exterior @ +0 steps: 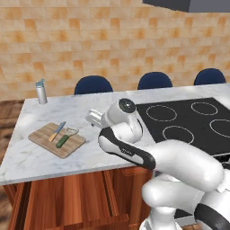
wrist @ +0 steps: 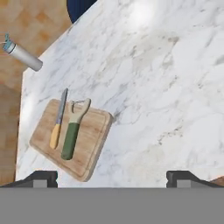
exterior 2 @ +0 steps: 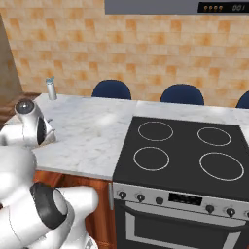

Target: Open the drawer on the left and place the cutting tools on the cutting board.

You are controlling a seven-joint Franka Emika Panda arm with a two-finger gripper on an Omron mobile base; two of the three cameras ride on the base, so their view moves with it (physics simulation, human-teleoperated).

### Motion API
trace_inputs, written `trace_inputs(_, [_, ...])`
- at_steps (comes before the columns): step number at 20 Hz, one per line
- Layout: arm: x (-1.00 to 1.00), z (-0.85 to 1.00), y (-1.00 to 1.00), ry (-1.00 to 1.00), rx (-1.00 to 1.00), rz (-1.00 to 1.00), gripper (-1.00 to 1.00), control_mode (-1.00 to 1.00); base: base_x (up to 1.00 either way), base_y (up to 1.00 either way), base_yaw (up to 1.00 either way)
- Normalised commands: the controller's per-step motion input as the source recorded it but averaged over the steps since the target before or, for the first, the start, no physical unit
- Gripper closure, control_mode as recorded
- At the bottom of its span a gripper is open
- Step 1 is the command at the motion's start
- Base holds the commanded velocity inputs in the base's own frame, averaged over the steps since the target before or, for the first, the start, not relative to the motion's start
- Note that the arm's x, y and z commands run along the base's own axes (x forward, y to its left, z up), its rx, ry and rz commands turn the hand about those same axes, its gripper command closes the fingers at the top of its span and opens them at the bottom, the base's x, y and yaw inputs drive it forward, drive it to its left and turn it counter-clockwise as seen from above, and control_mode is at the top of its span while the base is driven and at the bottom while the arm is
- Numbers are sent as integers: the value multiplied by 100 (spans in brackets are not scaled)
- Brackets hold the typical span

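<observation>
While side by side, knife (wrist: 58, 120) and peeler (wrist: 74, 130) crosswise on cutting board (wrist: 94, 144).

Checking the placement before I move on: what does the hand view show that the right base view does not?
Hand view alone: the cutting board carrying the knife and the peeler side by side. Right base view alone: the stove, its oven door and two more chairs. Shared: the marble counter, the grey bottle at its far corner and one blue chair.
</observation>
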Motion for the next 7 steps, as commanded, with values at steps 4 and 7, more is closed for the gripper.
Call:
trace_inputs(4, [-93, 71, -97, -10, 15, -18, -100, -100, 0, 0, 0])
trace_inputs(7, [-56, 16, -52, -9, 17, -11, -100, -100, 0, 0, 0])
